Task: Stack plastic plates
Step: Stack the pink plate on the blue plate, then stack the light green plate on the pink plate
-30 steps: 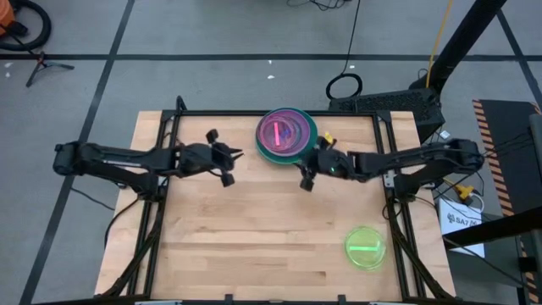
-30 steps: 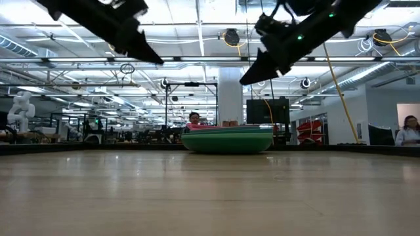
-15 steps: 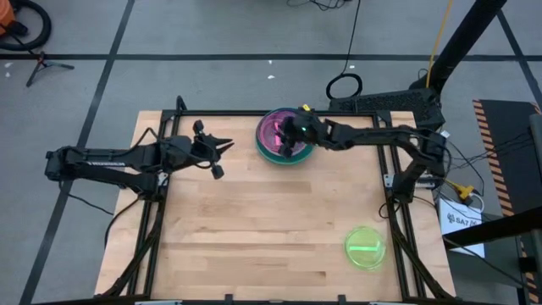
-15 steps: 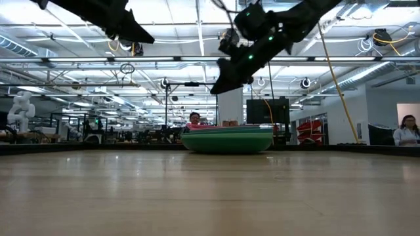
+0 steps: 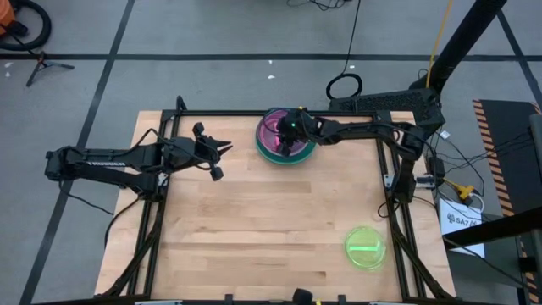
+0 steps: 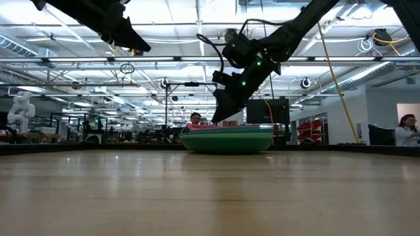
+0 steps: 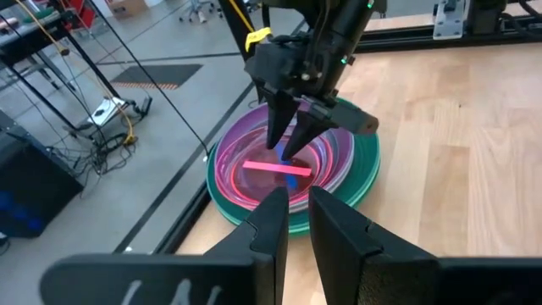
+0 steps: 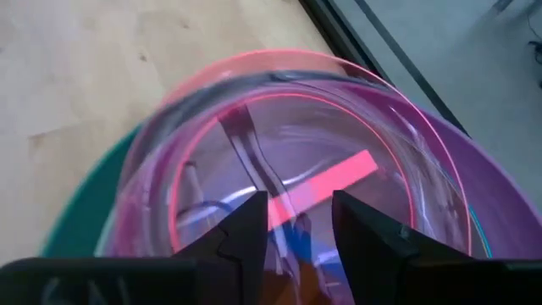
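The plates sit nested in one stack (image 5: 284,158) by the table's far edge: dark green at the bottom, then teal and purple rims, with a clear pink plate (image 8: 195,144) on top and something blue at its centre. The stack (image 6: 226,141) rests on its green base. A translucent lime plate (image 5: 365,247) lies alone near the right near corner. My right gripper (image 7: 281,151) is open and points down into the pink plate's hollow (image 5: 284,138). My left gripper (image 5: 229,146) hovers high, left of the stack, with only a narrow gap between its fingers (image 7: 298,216). My right gripper (image 8: 301,216) comes from above, slanting in from the table's right, with both open fingers inside the hollow of the top pink plate (image 7: 254,178). Whether the fingertips (image 7: 273,144) touch the plate or the blue thing under them, I cannot tell.
Black frame rails run along the table's far edge and both sides (image 5: 385,161), close behind the stack. Bare wood stretches from the stack to the near edge. People sit in the room beyond the table (image 6: 408,128).
My right gripper has swung from the stack's right side toward the far left, over the stack, and come down into the top plate. My left gripper has drawn back toward the table's left edge and risen, then kept still. The plates have not moved.
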